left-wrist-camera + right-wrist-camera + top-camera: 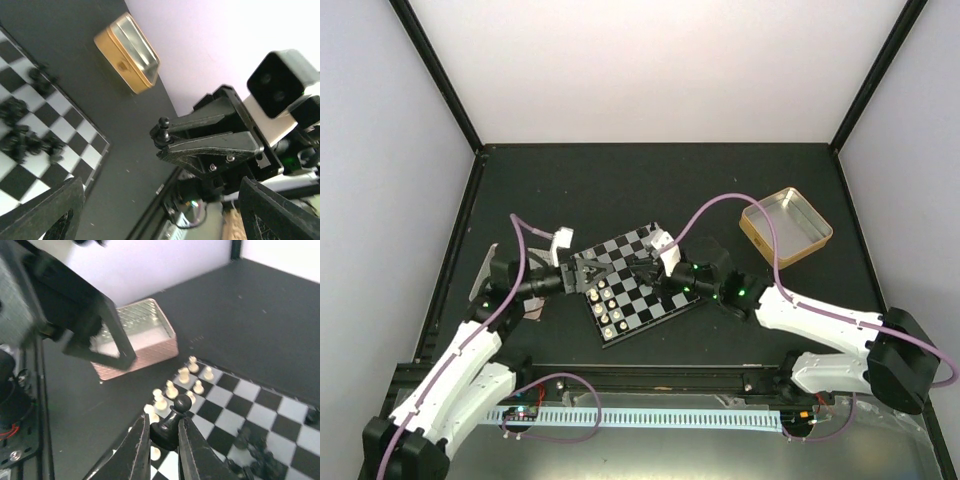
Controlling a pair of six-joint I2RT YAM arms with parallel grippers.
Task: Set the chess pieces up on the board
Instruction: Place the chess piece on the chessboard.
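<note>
Nearest the arm bases, the board [645, 307] lies askew at the middle of the dark worktop [650, 185], one corner toward the arms. The cream-white chess pieces [172, 387] stand upright in two short rows along its near-left edge.

Just above that side, the left gripper [582, 277] reaches in from the left. In its own wrist view its fingers [50, 212] are spread wide apart, with nothing between them.

Facing it from the right over the middle of the board is the right gripper [163, 431]. Its fingers are pressed together on the base of a black pawn [173, 416], whose round head sticks out past the tips. The pawn is held clear of the squares, over the cream-white side of the board.

Farther across the board, the other black chess pieces [25, 140] sit bunched over a few squares. They seem jumbled, some perhaps lying on their sides, but the left wrist view is too blurred there to be sure.

Off the board's left side, a silver-pink tray [150, 352] rests on the worktop, partly hidden behind the left arm. Well beyond the board, at the far right, an open gold tin [788, 222] sits on the worktop, apart from everything else.
</note>
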